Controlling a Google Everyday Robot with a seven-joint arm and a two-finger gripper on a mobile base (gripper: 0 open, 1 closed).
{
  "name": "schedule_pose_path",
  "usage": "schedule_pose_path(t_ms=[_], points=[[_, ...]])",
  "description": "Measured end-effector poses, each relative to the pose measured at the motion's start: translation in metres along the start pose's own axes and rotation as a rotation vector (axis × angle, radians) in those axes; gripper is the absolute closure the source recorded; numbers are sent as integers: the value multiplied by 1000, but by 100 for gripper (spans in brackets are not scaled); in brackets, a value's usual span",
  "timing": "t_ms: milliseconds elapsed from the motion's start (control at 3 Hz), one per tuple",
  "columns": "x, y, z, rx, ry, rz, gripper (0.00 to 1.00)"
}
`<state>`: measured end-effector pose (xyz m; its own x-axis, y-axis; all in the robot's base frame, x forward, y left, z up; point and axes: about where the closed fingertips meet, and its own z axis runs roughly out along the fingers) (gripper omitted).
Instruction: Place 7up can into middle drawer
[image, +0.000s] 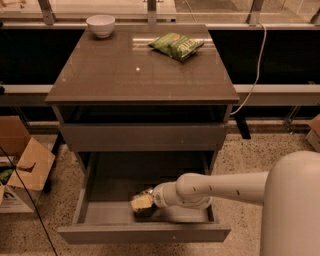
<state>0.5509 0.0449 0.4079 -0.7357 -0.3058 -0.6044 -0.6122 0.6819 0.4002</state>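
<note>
The middle drawer (107, 212) of the brown-topped cabinet is pulled out wide, showing its smooth grey floor. My gripper (148, 202) reaches into it from the right on a white arm, low over the floor near the drawer's front. It is opening at the 7up can (141, 201), which lies tilted at the gripper's tip just above the drawer floor, left of the arm's wrist. Part of the can is hidden by the gripper.
The other grey drawer front (145, 137) above is closed. A white bowl (100, 25) and a flat green crisp bag (177, 46) lie on the cabinet top (135, 75). Cardboard boxes (22, 167) stand on the floor at left. A cable (257, 65) hangs at right.
</note>
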Motion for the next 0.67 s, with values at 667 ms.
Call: schedule_pose_path(t_ms=[667], points=[[0,1,1,-1,1,0,0]])
